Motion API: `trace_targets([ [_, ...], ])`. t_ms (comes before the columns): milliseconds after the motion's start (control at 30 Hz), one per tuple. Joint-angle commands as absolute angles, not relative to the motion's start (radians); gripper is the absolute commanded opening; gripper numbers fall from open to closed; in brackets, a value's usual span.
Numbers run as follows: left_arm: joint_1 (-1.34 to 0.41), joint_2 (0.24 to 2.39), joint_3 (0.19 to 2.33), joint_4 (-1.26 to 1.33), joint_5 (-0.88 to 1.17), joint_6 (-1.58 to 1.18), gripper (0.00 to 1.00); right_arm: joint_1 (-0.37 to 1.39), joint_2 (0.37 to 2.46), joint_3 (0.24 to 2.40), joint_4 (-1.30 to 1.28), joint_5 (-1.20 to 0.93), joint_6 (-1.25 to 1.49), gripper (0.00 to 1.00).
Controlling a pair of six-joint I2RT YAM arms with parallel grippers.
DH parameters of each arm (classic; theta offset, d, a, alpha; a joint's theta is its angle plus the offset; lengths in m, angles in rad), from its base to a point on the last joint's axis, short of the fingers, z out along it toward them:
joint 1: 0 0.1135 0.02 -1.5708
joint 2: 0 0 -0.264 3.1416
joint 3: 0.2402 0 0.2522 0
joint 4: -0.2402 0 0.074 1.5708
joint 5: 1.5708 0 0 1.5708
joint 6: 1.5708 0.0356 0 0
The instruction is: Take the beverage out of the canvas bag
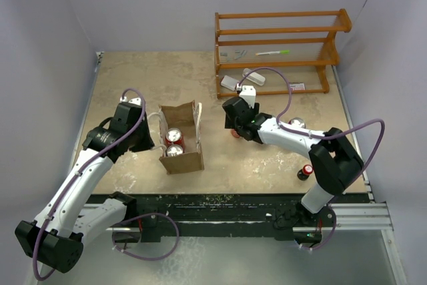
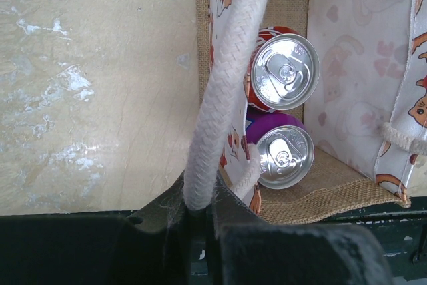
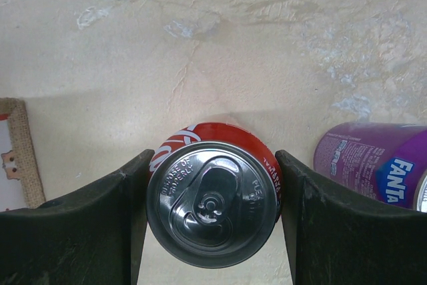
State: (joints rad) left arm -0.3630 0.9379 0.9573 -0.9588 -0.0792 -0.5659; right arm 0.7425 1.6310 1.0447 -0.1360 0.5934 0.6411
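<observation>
I'm clamping my right fingers (image 3: 87, 225) on a red cola can (image 3: 213, 201), apparently resting upright on the bench (image 3: 267, 45) beside a purple Fanta can (image 3: 373, 165), apart from the canvas bag (image 1: 183, 163). My left fingers (image 2: 287, 255) are pinching its white rope handle (image 2: 220, 98). The bag is holding a red can (image 2: 283, 71) and a purple can (image 2: 283, 156). Tugging that handle is risking tipping the bag and spilling both.

Tan-brown upright canvas bag (image 1: 187, 161), two silver-topped cans (image 1: 173, 137) inside, stands directly right of left gripper (image 1: 148, 139), its white rope handle (image 1: 154, 119) at the fingers. Red can (image 1: 235, 133) under right gripper (image 1: 235, 127).
</observation>
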Motion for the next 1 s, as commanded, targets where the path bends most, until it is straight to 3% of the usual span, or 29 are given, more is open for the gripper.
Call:
trace_targets([
  [0, -0.371, 0.931, 0.964, -0.949, -0.085, -0.584, 0.0, 0.735, 1.603, 1.062, -0.07, 0.686, 0.647, 0.0],
  [167, -0.371, 0.932, 0.964, -0.948, -0.083, -0.582, 0.0, 0.731, 1.606, 1.049, -0.069, 0.696, 0.647, 0.01],
  [400, -0.372, 0.934, 0.965, -0.948, -0.082, -0.581, 0.0, 0.73, 1.611, 1.039, -0.077, 0.695, 0.663, 0.16],
  [900, -0.383, 0.946, 0.968, -0.958, -0.096, -0.59, 0.0, 0.729, 1.568, 1.04, -0.089, 0.608, 0.642, 0.76],
  [967, -0.385, 0.941, 0.968, -0.96, -0.101, -0.593, 0.0, 0.731, 1.559, 1.041, -0.097, 0.601, 0.638, 0.8],
])
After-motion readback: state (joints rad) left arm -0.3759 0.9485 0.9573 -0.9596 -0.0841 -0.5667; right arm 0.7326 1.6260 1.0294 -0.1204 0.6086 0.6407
